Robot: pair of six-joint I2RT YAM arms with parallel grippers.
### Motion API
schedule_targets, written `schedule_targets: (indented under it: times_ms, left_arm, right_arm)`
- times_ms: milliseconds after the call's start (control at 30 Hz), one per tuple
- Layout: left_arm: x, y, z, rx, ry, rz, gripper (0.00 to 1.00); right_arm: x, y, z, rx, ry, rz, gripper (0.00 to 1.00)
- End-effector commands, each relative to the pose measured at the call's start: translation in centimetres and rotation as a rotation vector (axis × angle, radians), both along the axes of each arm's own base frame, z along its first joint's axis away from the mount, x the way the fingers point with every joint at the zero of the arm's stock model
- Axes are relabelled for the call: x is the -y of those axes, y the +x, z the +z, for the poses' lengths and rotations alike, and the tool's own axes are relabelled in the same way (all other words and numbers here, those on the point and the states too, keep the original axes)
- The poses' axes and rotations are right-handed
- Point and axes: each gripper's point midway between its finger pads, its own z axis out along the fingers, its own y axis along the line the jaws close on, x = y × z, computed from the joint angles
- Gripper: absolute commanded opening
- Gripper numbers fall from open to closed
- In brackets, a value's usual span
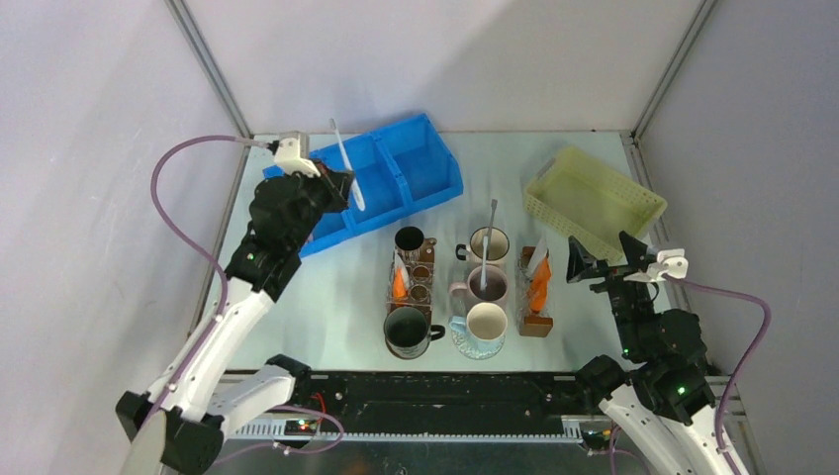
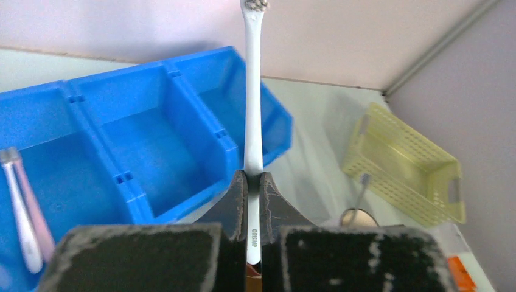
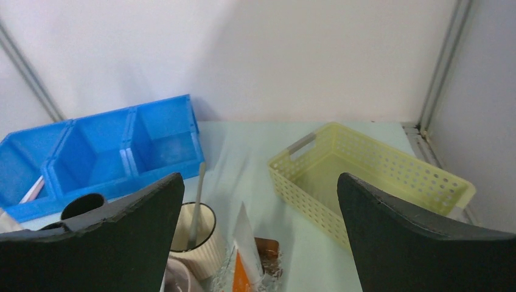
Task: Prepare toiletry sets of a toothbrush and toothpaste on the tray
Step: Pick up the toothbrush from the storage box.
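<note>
Lower handle of thin white toothbrush (image 2: pixel 252 91) visible below left gripper (image 2: pixel 252 182), which is clamped on it above blue three-compartment plastic tray (image 2: pixel 152 140). Well right of tray, right gripper (image 3: pixel 260 179) spread wide, empty.

Left gripper (image 2: pixel 253 182) clamped on white toothbrush (image 2: pixel 252 91), bristles up, blue tray (image 2: pixel 152 140) behind, two brushes (image 2: pixel 21 207) in its left compartment, yellow basket (image 2: pixel 401 164) right.

Overhead camera looks down; both wrist cameras see the blue tray (image 1: pixel 416 163).

The table (image 1: pixel 336 297) carries a blue tray (image 1: pixel 450 163), yellow basket (image 1: pixel 594 198), mugs (image 1: pixel 408 332) and clear boxes (image 1: pixel 535 325).
</note>
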Motion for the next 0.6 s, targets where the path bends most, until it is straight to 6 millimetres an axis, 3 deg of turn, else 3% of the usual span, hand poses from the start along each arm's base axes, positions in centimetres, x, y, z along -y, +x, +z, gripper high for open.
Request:
schedule_targets:
  times_ms: [0, 267, 333, 567]
  left_arm:
    - [1.9, -2.5, 3.4, 0.139, -0.009, -0.063, 0.00]
    - [8.3, -6.7, 4.6, 0.216, -0.030, -0.262, 0.00]
    - [10.6, -8.0, 4.8, 0.230, -0.027, -0.329, 0.00]
    - [16.7, -10.1, 4.8, 0.268, 0.033, -0.461, 0.00]
  right_arm:
    - [-2.1, -0.8, 2.0, 0.028, 0.006, 0.129, 0.99]
    - [-6.7, -1.2, 4.2, -0.013, -0.013, 0.364, 0.95]
    - [-8.0, -1.4, 4.9, -0.016, -0.017, 0.432, 0.94]
    - [-11.6, -1.6, 7.3, -0.008, 0.009, 0.611, 0.87]
